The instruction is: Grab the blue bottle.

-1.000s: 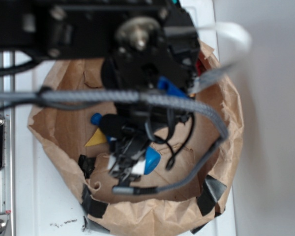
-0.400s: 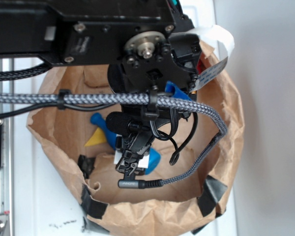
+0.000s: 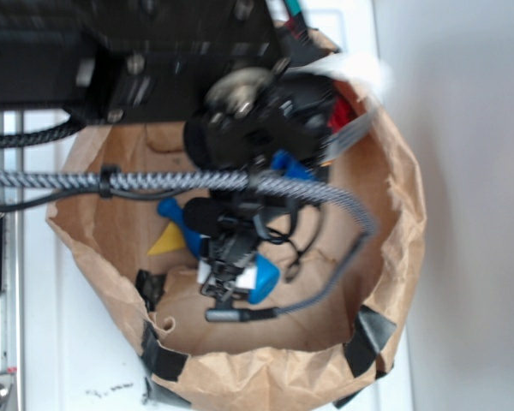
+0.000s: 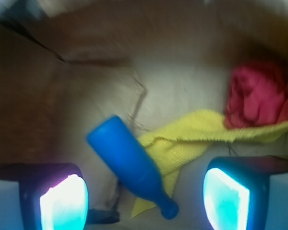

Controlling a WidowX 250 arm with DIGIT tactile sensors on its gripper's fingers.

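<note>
The blue bottle [image 4: 127,160] lies on its side on the brown paper floor, its cap toward the bottom of the wrist view and partly over a yellow cloth [image 4: 192,136]. My gripper [image 4: 145,201] is open, with one finger on each side of the bottle's neck and not touching it. In the exterior view the gripper [image 3: 227,274] hangs over the bottle's middle. Only the cap end [image 3: 168,209] and the wide base [image 3: 264,278] show.
The bottle lies inside a crumpled brown paper bag [image 3: 394,282] with a raised rim taped with black tape [image 3: 367,336]. A red cloth [image 4: 257,98] lies beyond the yellow one. A braided grey cable [image 3: 154,181] crosses over the bag. A small blue gripper part [image 3: 291,164] sits on the arm.
The arm's upper body has shifted slightly and is blurred by motion. The gripper stays over the bottle with jaws apart. The bottle has not moved.
</note>
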